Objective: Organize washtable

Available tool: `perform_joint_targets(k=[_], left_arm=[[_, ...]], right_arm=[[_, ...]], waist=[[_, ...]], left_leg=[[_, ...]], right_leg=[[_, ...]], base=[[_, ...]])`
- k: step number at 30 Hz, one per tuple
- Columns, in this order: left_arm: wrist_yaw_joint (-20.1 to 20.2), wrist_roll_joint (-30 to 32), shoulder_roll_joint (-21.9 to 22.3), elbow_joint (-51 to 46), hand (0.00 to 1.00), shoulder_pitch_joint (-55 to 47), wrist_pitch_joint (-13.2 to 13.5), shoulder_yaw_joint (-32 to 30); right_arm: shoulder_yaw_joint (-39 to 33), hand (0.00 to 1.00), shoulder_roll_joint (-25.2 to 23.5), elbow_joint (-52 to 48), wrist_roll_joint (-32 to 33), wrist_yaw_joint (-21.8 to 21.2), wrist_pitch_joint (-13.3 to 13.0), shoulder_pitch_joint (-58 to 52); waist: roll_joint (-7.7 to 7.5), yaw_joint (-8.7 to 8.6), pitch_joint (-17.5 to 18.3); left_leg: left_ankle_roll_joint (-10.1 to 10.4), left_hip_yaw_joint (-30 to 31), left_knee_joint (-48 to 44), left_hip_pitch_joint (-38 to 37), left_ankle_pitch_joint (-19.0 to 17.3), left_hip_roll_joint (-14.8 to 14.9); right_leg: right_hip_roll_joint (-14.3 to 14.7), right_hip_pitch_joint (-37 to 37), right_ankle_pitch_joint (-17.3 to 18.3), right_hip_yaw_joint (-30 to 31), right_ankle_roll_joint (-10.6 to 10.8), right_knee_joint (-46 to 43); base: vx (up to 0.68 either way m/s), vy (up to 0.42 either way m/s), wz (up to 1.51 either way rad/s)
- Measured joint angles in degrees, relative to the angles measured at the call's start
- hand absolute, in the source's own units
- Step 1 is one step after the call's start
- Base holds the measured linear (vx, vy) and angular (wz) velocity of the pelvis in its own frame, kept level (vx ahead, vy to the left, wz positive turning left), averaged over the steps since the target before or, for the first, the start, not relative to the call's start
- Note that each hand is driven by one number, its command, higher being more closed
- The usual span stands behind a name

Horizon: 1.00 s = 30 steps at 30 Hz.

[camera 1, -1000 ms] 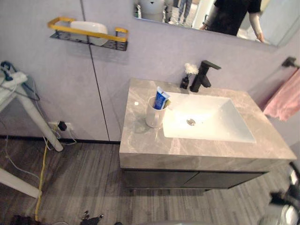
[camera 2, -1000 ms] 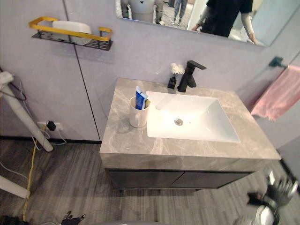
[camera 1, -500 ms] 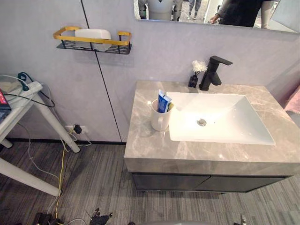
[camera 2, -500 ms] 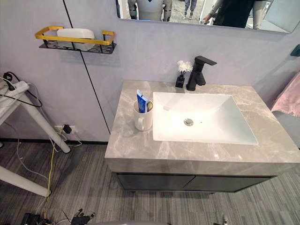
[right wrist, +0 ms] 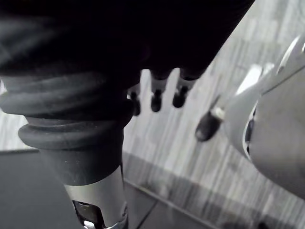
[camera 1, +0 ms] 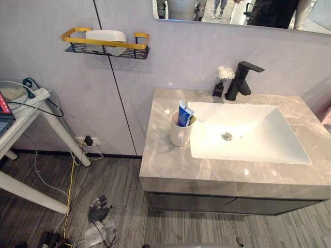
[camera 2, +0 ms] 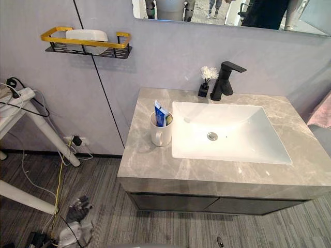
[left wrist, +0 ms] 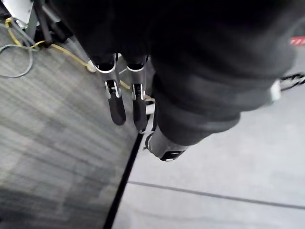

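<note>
The washtable is a grey marble counter [camera 1: 170,168] with a white sink [camera 1: 258,144] set into it. A white mug [camera 1: 179,135] stands at the sink's left rim with a blue toothpaste tube [camera 1: 183,113] in it. At the back stand a black faucet [camera 1: 243,80] and a small black vase of white flowers [camera 1: 222,82]. My left hand [camera 1: 98,211] hangs low over the floor, left of the cabinet, with its fingers [left wrist: 125,105] straight and empty. My right hand [right wrist: 156,98] hangs above the floor, fingers relaxed, holding nothing.
A black wall shelf with a gold rail [camera 1: 106,45] holds a white dish [camera 1: 106,36] up left of the counter. A white-legged stand [camera 1: 57,129] with cables sits at the far left. A pink towel [camera 2: 320,113] hangs at the right edge. A mirror [camera 1: 232,10] is above the faucet.
The whole picture has shifted, so the camera moved. My left hand has come into the lower left of the eye views; a second ago my right hand showed at the lower right.
</note>
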<state>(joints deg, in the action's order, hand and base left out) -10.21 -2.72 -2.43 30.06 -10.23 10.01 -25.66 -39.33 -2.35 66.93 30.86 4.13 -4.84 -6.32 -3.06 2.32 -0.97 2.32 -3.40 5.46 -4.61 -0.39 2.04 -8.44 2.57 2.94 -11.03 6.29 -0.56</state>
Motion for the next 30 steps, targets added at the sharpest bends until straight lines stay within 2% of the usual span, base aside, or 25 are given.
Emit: perform_joint_targets(k=[3,5,7,8,11,16,18,19,21,22,23,24,26,27,28,30], left_arm=[[-2.65,-0.43,-0.1,-6.38,1.0,0.04,1.02,-5.74],[-3.86,-1.42,0.09,-10.45,1.0,-0.02,1.53,-7.16],[-4.98,-1.85,0.69,-16.62,1.0,-0.03,1.62,-8.1],[-5.39,-1.86,2.13,-23.76,1.0,-0.01,1.89,-8.79],[-6.25,-1.82,3.59,-36.93,1.0,0.12,3.19,-8.11],[-5.61,-3.88,3.93,-52.29,1.0,0.25,5.68,-4.04],[-3.27,-8.78,3.65,-57.01,1.0,0.52,6.54,0.62],[-0.16,-15.53,3.1,-59.23,1.0,0.78,6.77,5.36],[2.02,-19.88,2.45,-60.23,1.0,1.38,6.74,9.34],[4.17,-23.63,1.42,-61.16,1.0,1.95,6.56,14.2],[5.08,-24.96,1.09,-61.55,1.0,1.99,6.49,15.75],[7.01,-27.63,0.16,-62.25,1.0,2.01,6.25,19.94],[9.24,-31.18,-1.78,-62.54,1.0,2.12,5.18,25.21],[11.25,-34.52,-3.97,-62.58,1.0,2.35,3.7,29.69],[11.53,-35.05,-4.42,-62.58,1.0,2.36,3.5,30.54],[14.36,-38.93,-7.17,-62.56,1.0,2.38,0.9,35.62]], right_arm=[[1.12,0.0,0.06,-0.33,-0.12,-1.02,-0.41,-0.24],[1.12,0.0,0.04,-0.33,-1.82,-1.63,-0.39,-0.29],[1.28,0.0,-0.02,-0.25,-2.76,-1.92,-0.34,-0.39],[2.32,0.0,-0.01,0.06,-4.2,-2.07,-0.34,-0.69],[4.33,0.0,-0.02,0.94,-5.74,-2.9,-0.33,-1.22],[7.24,0.0,0.02,0.96,-7.1,-3.21,-0.32,-2.61],[7.88,0.0,0.21,0.99,-8.31,-3.22,-0.31,-2.8],[8.58,0.0,0.5,0.98,-8.9,-3.29,-0.25,-2.79],[9.01,0.0,0.68,1.01,-8.99,-3.36,-0.17,-2.8],[9.38,0.0,0.91,1.05,-9.0,-3.62,0.09,-2.8],[9.82,0.0,1.1,1.07,-9.02,-3.87,0.21,-2.82],[10.57,0.0,1.61,1.29,-9.09,-4.37,0.42,-2.85],[11.5,0.0,2.07,1.3,-9.13,-4.49,0.7,-3.09],[12.65,0.0,2.74,1.37,-9.27,-4.61,1.1,-3.17],[12.78,0.0,2.75,1.37,-9.35,-4.64,1.17,-3.17],[13.95,0.0,3.42,1.41,-10.79,-5.53,1.39,-3.21]], waist=[[-0.13,0.09,0.03],[-0.17,0.23,-0.02],[-0.05,0.32,-0.23],[0.01,0.45,-0.26],[0.24,1.54,-0.53],[0.17,1.67,-0.51],[0.05,1.67,-0.5],[0.12,1.61,-0.53],[0.26,1.59,-0.63],[0.44,1.55,-0.66],[0.53,1.52,-0.68],[0.86,1.5,-0.65],[1.41,1.4,-0.63],[1.62,1.3,-0.55],[1.67,1.27,-0.52],[1.91,0.7,-0.36]], left_leg=[[-0.04,0.18,-0.02,-0.07,-0.04,-0.08],[-0.05,0.3,-0.03,-0.31,-0.04,-0.15],[-0.05,0.61,-0.04,-0.82,-0.04,-0.2],[-0.04,0.9,-0.03,-1.12,-0.05,-0.2],[0.22,0.9,-0.02,-1.41,-0.3,-0.13],[0.15,1.45,-0.04,-1.47,-0.21,-0.13],[0.05,1.72,-1.32,-0.95,-0.27,-0.25],[0.06,1.83,-1.9,-0.88,-0.48,-0.26],[0.08,2.05,-2.17,-0.91,-0.5,-0.24],[0.11,2.24,-2.38,-0.92,-0.52,-0.21],[0.11,2.25,-2.41,-0.91,-0.52,-0.19],[0.11,2.26,-2.49,-0.91,-0.52,-0.16],[0.11,2.24,-2.54,-0.92,-0.52,-0.14],[0.11,2.24,-2.54,-0.92,-0.52,-0.12],[0.11,2.24,-2.53,-0.92,-0.52,-0.11],[0.11,2.21,-2.53,-0.92,-0.52,-0.1]], right_leg=[[-0.04,0.15,0.05,-0.08,-0.07,0.02],[-0.15,0.52,0.04,-0.21,-0.07,0.02],[-0.26,1.27,0.05,-0.45,-0.07,0.02],[-0.28,1.8,0.06,-0.38,-0.08,-0.01],[-0.3,2.12,0.55,-0.18,0.2,-0.55],[-0.35,2.13,0.84,-0.63,0.15,-1.38],[-0.52,2.38,0.84,-0.89,0.16,-1.44],[-0.54,2.71,0.84,-1.06,0.16,-1.45],[-0.53,3.04,0.84,-1.36,0.16,-1.44],[-0.5,3.25,0.84,-1.52,0.15,-1.44],[-0.48,3.26,0.84,-1.52,0.15,-1.46],[-0.47,3.26,0.84,-1.53,0.15,-1.57],[-0.48,3.27,0.84,-1.53,0.15,-1.66],[-0.47,3.27,0.84,-1.54,0.15,-1.67],[-0.47,3.26,0.83,-1.54,0.15,-1.67],[-0.47,3.25,0.83,-1.53,0.15,-1.66]], base=[[0.03,-0.006,0.04],[0.01,-0.003,0.06],[-0.03,-0.006,0.09],[-0.03,-0.007,0.07],[-0.08,-0.019,0.02],[-0.04,-0.015,0.06],[-0.03,-0.01,0.07],[-0.03,-0.012,0.08],[-0.03,-0.014,0.08],[-0.04,-0.014,0.07],[-0.05,-0.015,0.04],[-0.06,-0.013,0.01],[-0.05,-0.01,0.01],[0.0,0.0,0.0],[-0.03,-0.006,0.0],[0.0,0.0,0.0]])
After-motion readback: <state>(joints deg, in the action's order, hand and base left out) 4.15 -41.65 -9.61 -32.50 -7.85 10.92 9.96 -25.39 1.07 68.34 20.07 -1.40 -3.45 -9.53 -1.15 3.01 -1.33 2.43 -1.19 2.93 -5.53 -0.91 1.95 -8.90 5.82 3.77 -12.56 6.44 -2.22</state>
